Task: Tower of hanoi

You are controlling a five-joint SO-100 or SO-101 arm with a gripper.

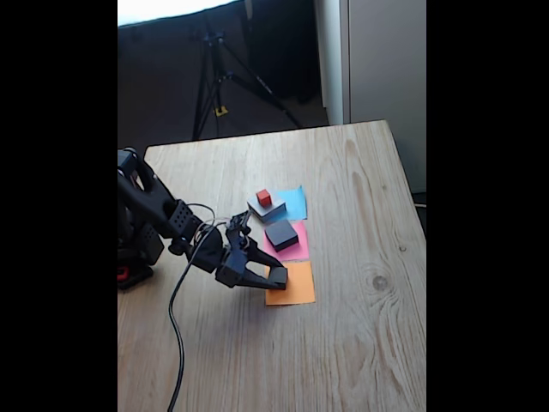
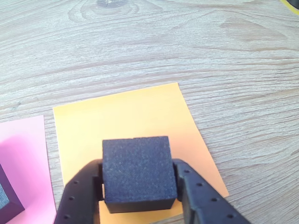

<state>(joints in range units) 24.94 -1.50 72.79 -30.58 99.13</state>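
A pale wooden table [image 1: 360, 343] with knots and strong grain stands in a room with a dark floor; a tripod [image 1: 219, 81] stands behind the table's far edge. Three paper squares lie in a row on the tabletop in the fixed view: a blue one [image 1: 296, 202] farthest away, a pink one [image 1: 294, 249] in the middle and an orange one [image 1: 296, 290] nearest.

On the blue square sits a flat grey block [image 1: 264, 206] with a tiny red cube [image 1: 263, 197] on top of it. A medium black block [image 1: 281, 233] rests on the pink square.

The black robot arm [image 1: 159, 215] reaches in from the left of the fixed view, a cable [image 1: 176, 330] trailing from it toward the near edge. Its claw [image 1: 276, 278] is over the left edge of the orange square. In the wrist view the claw [image 2: 138, 186] is pinching a small black cube [image 2: 138, 170], one finger [image 2: 81, 198] pressed against each side face. The cube is over the orange square [image 2: 131, 116]; whether it touches the paper cannot be told. At the left of the wrist view the pink square [image 2: 23, 163] shows, with a corner of the medium black block [image 2: 5, 198] on it
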